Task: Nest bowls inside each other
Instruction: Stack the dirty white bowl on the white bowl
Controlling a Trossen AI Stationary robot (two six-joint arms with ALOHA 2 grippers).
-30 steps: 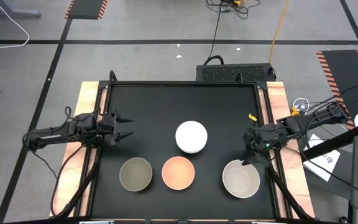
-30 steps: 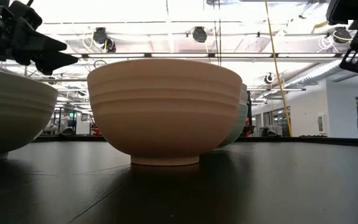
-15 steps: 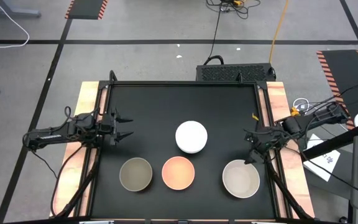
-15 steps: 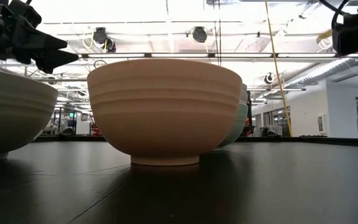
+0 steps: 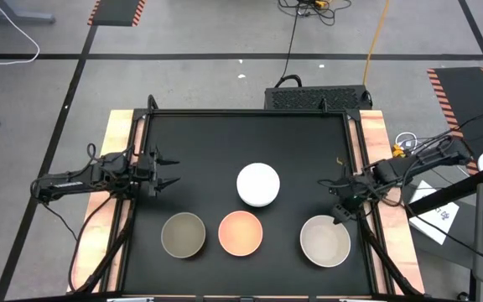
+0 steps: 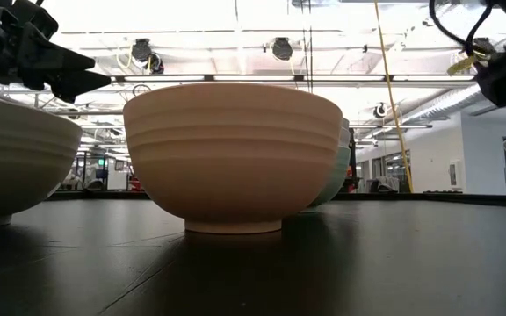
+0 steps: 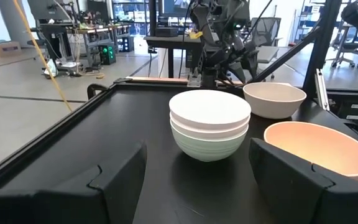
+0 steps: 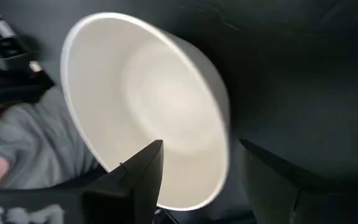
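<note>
Four groups of bowls stand on the black table. A stack of two white bowls in a mint green one (image 5: 258,184) (image 7: 209,122) sits on its base at mid-table. Along the near edge stand the olive-grey bowl (image 5: 183,235), the peach-orange bowl (image 5: 241,233) (image 6: 233,158) and the beige bowl (image 5: 325,242) (image 8: 145,102). My right gripper (image 5: 339,210) (image 8: 197,165) hangs open just above the beige bowl's far right rim. My left gripper (image 5: 164,172) (image 7: 197,180) waits open at the table's left edge, pointing toward the stack.
A raised black rim (image 5: 250,113) frames the table, with wooden side boards (image 5: 120,151) outside it. Bare tabletop lies across the far half and between the left gripper and the stack. A black box and cables (image 5: 317,96) lie beyond the far edge.
The right arm has drawn back toward the table's right edge, and its gripper has turned slightly over the beige bowl's far rim. No bowl has moved.
</note>
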